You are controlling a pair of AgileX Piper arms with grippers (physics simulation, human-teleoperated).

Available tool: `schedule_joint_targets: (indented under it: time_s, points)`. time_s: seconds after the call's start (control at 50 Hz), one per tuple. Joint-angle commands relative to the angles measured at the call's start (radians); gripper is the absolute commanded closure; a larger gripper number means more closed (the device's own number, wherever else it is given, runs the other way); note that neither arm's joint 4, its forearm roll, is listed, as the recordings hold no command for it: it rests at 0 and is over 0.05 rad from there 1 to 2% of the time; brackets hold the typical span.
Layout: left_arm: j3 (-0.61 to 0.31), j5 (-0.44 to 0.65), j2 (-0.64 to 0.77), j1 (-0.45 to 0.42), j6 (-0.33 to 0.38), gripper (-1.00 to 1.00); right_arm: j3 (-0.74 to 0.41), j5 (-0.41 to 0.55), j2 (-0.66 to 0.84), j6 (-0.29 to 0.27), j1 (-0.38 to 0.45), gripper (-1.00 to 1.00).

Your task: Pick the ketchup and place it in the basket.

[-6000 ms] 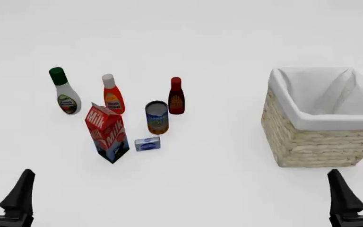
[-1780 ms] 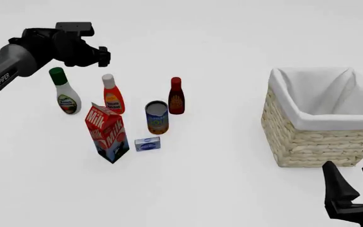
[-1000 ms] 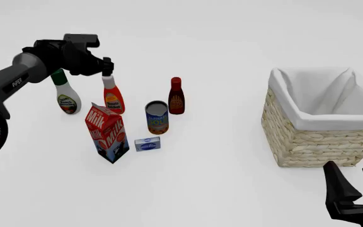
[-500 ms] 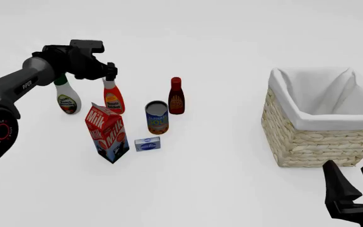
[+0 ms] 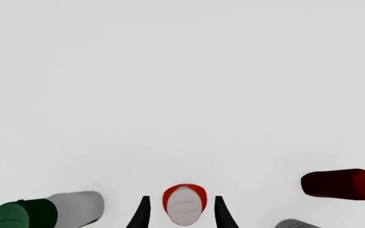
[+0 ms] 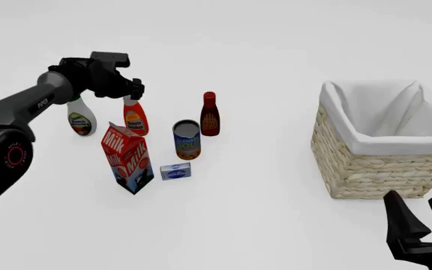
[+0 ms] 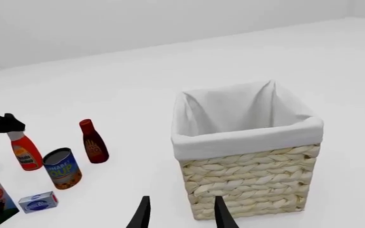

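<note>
The left gripper (image 6: 135, 89) hangs directly over the bright red-orange ketchup squeeze bottle with its tall white cap and yellow-orange label (image 6: 134, 119). Its jaws are open and stand one on either side of the cap; in the left wrist view the cap top (image 5: 184, 207) sits centred between the two black fingertips (image 5: 142, 214), with a gap showing on each side. No contact can be confirmed.

The bottle stands upright on the white tabletop (image 6: 246, 191), long axis vertical, cap uppermost. It stands between the white bottle with green cap (image 6: 79, 117) and the smaller dark-red bottle with red cap (image 6: 210, 114), just behind the red milk carton (image 6: 128, 158).

The large square woven wicker basket with white cloth lining (image 6: 385, 163) sits well apart, to the right. The right gripper (image 6: 423, 225) rests low, near the basket's front, jaws open and holding nothing.
</note>
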Motion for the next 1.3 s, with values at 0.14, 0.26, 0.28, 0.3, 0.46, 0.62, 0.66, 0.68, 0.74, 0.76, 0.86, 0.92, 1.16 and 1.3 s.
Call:
schedule_joint_targets:
  time_s: [0.14,0.26,0.28,0.3,0.46,0.62,0.66,0.68,0.74,0.76,0.86,0.92,1.16,1.3]
  points:
    - [-0.028,0.002,0.040,-0.003,0.004,-1.00,0.000,-0.007,0.011,0.014,0.004,-1.00]
    - [-0.029,-0.002,0.049,-0.004,0.004,-1.00,0.000,-0.016,0.021,0.017,0.005,-1.00]
    - [-0.033,-0.002,0.055,-0.002,0.003,-1.00,0.000,-0.016,0.022,0.019,0.006,-1.00]
    - [-0.033,-0.002,0.055,-0.002,0.003,-1.00,0.000,-0.017,0.022,0.019,0.006,-1.00]
    - [-0.046,-0.001,0.071,0.000,0.005,-1.00,0.000,-0.028,0.037,0.021,0.007,-1.00]
    - [-0.034,-0.008,0.055,0.006,0.007,1.00,0.000,-0.043,0.054,0.021,0.008,-1.00]
    - [-0.022,-0.013,0.038,0.003,0.010,1.00,0.000,-0.043,0.054,0.021,0.007,-1.00]
    - [-0.022,-0.008,0.033,0.001,0.004,1.00,0.000,-0.044,0.054,0.020,0.007,-1.00]
    - [-0.018,-0.005,0.013,0.003,0.007,1.00,0.000,-0.049,0.059,0.020,0.008,-1.00]
    - [-0.018,-0.005,0.013,0.003,0.007,1.00,0.000,-0.050,0.060,0.020,0.008,-1.00]
    - [-0.009,-0.004,-0.022,0.014,0.019,1.00,0.000,-0.029,0.033,0.016,0.007,-1.00]
    - [-0.006,0.002,-0.042,0.019,0.023,1.00,0.000,-0.016,0.017,0.015,0.005,-1.00]
    - [0.018,0.024,-0.126,0.023,0.029,1.00,0.000,0.024,-0.034,0.011,0.003,-1.00]
    - [0.048,0.039,-0.191,0.018,0.020,1.00,0.000,0.040,-0.056,0.003,0.003,-1.00]
